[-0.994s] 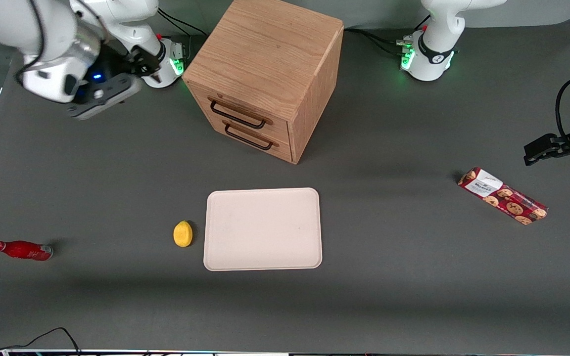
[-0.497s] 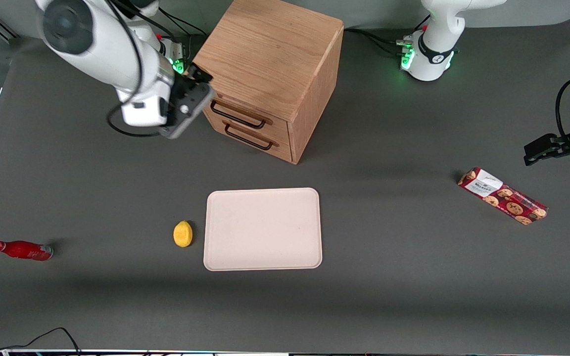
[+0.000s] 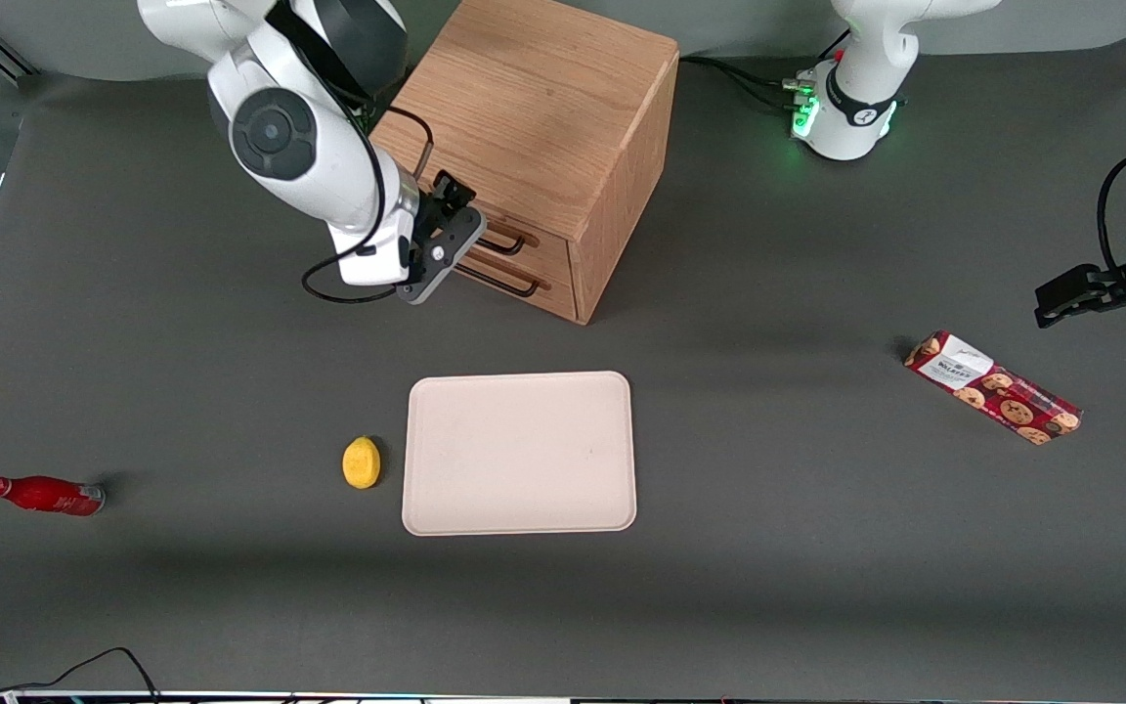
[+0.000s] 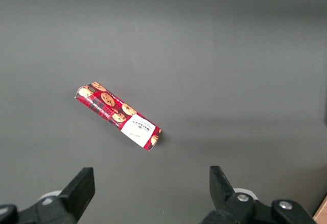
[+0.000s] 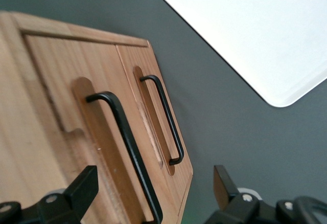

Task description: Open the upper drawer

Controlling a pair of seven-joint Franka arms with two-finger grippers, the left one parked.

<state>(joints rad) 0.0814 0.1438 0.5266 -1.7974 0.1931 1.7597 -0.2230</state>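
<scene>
In the front view, the black two-finger gripper (image 3: pixel 446 227), at eleven o'clock from the pale rectangular tray (image 3: pixel 520 453), covers the left part of the light oak upper drawer (image 3: pixel 536 240). Only one end of the drawer's thin black wire handle (image 3: pixel 516 240) shows. In the right wrist view the spread gripper (image 5: pixel 153 185) shows only its fingertips (image 5: pixel 84 187). There the handle (image 5: pixel 127 147) and the tray (image 5: pixel 255 35) run off the picture's edge.
</scene>
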